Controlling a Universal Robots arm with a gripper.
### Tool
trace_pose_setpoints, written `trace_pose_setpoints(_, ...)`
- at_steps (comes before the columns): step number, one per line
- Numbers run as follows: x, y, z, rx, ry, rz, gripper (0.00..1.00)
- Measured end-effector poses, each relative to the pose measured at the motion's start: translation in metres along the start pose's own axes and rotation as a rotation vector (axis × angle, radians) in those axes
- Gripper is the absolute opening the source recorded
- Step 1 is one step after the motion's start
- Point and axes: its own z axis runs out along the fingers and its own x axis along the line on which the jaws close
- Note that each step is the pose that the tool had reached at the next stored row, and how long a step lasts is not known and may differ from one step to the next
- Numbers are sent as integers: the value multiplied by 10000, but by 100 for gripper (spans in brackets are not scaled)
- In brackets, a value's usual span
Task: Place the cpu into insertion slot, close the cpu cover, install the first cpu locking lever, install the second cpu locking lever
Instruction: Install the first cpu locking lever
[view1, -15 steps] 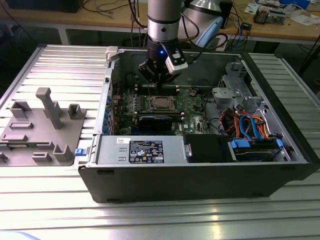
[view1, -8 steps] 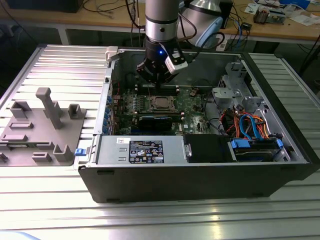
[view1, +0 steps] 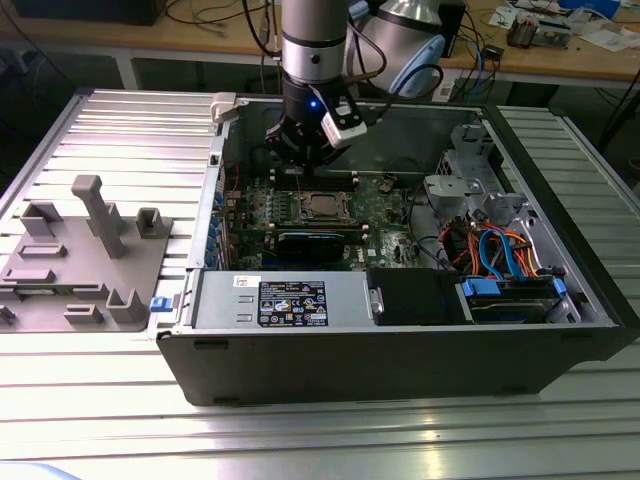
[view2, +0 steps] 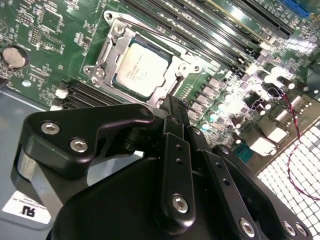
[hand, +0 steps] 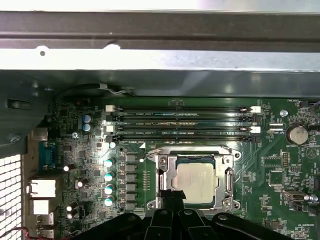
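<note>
Gripper (view2: 173, 102) (hand: 172, 194) is narrow: the black fingertips are pressed together with nothing seen between them. It hangs low inside the open computer case (view1: 400, 340), pointing down at the green circuit board (hand: 270, 170); in the exterior view the gripper (view1: 305, 150) sits just above the socket area.

Right at the fingertips, close to one edge, is the insertion slot (view2: 182, 67). I can't tell if the tips touch its rim.

The cpu (view2: 141, 74) (hand: 196, 182) (view1: 322, 206) is seated in the slot, silver top up, just past the fingertips and not held.

The cpu cover (view2: 111, 52) (hand: 166, 177) lies flat on the slot, framing the chip, whose top shows through the window. A thin metal lever rod runs along the slot's far edge. I can't tell if it is latched.

Beyond the slot from the gripper are the long black memory slots (hand: 182, 122) (view2: 220, 35), lying parallel. A coin battery (hand: 296, 134) (view2: 14, 57) sits on the board, off to one side of the slot and well clear of the fingers.

Farther out inside the case are a grey power supply (view1: 285, 300) along the near wall and blue and orange cables (view1: 500, 250) at the exterior view's right.

Outside the case, well apart from the gripper, a grey fixture block (view1: 85, 250) sits on the ribbed metal table (view1: 320, 440) at the exterior view's left.
</note>
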Motion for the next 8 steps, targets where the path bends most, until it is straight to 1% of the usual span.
trace_pose_setpoints(2, 32, 0, -1, 1, 1, 0, 11)
trace_pose_setpoints(6, 133, 1, -2, 0, 0, 0, 11)
trace_pose_setpoints(8, 159, 1, -2, 0, 0, -3, 11)
